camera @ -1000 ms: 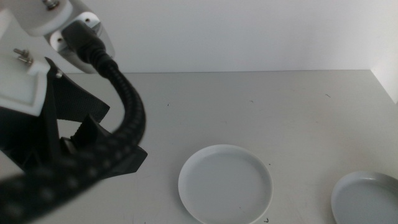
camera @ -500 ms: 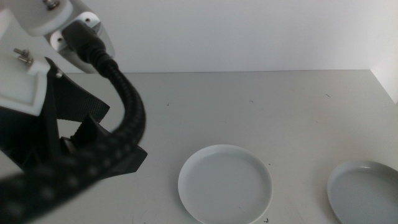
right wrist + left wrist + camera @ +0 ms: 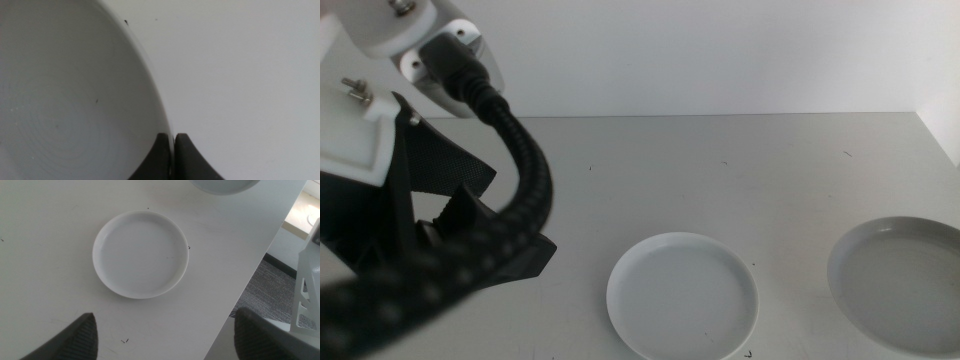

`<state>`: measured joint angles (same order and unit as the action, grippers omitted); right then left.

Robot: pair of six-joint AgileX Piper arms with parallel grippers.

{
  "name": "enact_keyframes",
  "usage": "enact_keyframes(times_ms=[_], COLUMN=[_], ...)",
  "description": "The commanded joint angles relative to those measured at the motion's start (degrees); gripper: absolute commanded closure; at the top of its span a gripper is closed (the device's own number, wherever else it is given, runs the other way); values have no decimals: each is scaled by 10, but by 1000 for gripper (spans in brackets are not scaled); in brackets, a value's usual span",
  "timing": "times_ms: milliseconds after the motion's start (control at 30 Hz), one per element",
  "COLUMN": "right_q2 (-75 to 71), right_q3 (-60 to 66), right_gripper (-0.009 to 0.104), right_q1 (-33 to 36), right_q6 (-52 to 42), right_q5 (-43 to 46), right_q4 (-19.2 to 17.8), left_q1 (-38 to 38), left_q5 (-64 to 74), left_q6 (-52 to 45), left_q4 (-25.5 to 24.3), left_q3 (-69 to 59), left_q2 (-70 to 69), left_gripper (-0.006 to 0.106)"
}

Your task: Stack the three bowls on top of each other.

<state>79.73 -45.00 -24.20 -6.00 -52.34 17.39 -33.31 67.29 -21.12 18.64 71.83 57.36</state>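
We see a smooth round white bowl (image 3: 682, 295) with a low rim flat on the pale matte table (image 3: 720, 170), front centre. The right gripper (image 3: 173, 145) is clamped on the rim of a greyish bowl (image 3: 898, 282) at the right edge; that bowl looks bigger and further in than half a second ago. The left gripper (image 3: 162, 330) hangs to the left of the white bowl, jaws wide apart. The left arm's ribbed black cable (image 3: 510, 190) blocks the table's left side.
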Motion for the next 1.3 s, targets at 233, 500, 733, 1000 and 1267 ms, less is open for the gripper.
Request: enact_keyframes(times_ms=[233,500,733,1000,1267], right_q2=[-69,-53,31,113,178], right_q3=[-67,-114,-174,-229,-253], right_gripper=[96,96,96,96,96], right_q1=[57,167,278,366,431], right_q6=[8,50,76,80,80], right_q5=[-71,-47,-42,-34,-6], right_q4=[60,58,56,56,57], left_q1=[-4,-4,-4,-4,-4], left_q5=[-27,-27,-27,-27,-27], left_q6=[2,2,2,2,2], left_q4=[18,18,18,18,18], left_q3=[17,16,16,16,16], left_q2=[-7,-7,-7,-7,-7], left_gripper=[-4,-4,-4,-4,-4])
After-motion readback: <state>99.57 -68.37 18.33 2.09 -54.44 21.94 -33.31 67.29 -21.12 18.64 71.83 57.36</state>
